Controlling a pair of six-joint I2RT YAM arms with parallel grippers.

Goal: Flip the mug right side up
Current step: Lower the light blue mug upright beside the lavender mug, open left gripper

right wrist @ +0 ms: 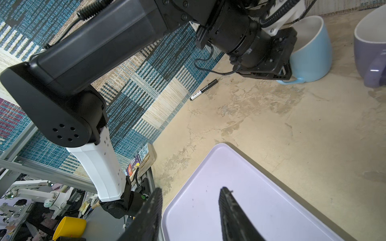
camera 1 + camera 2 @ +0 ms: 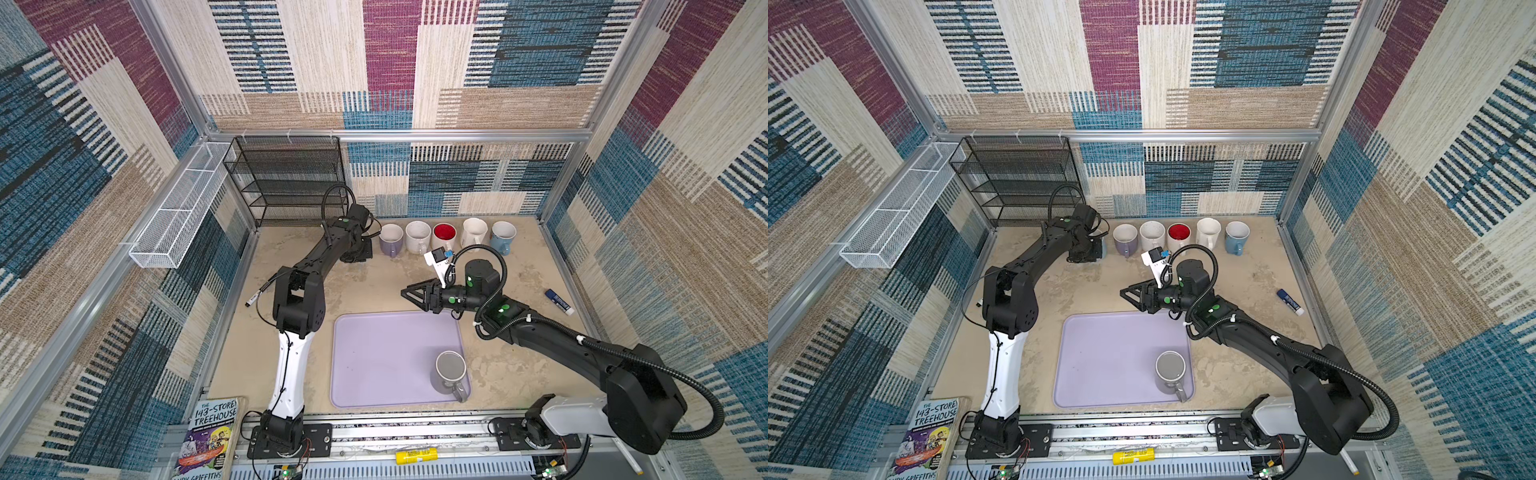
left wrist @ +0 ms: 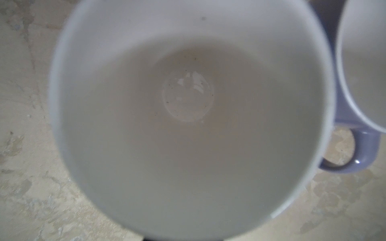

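The lilac tray (image 2: 382, 357) lies mid-table, and my right gripper (image 2: 405, 293) hangs over its far edge, jaws spread on nothing. My left gripper (image 1: 282, 72) is pressed together at the handle side of the light blue mug (image 1: 311, 56), which is upright at the back row's left end; I cannot tell if it pinches the wall. The grey mug (image 2: 450, 372) stands in the tray's near right corner.

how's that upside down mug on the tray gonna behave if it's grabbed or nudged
The mug looks like glazed ceramic, so it is probably rigid, fairly heavy for its size and slippery on its wall. Standing on its wide rim on the smooth tray, it would likely slide rather than tip. Its handle offers the surer hold.
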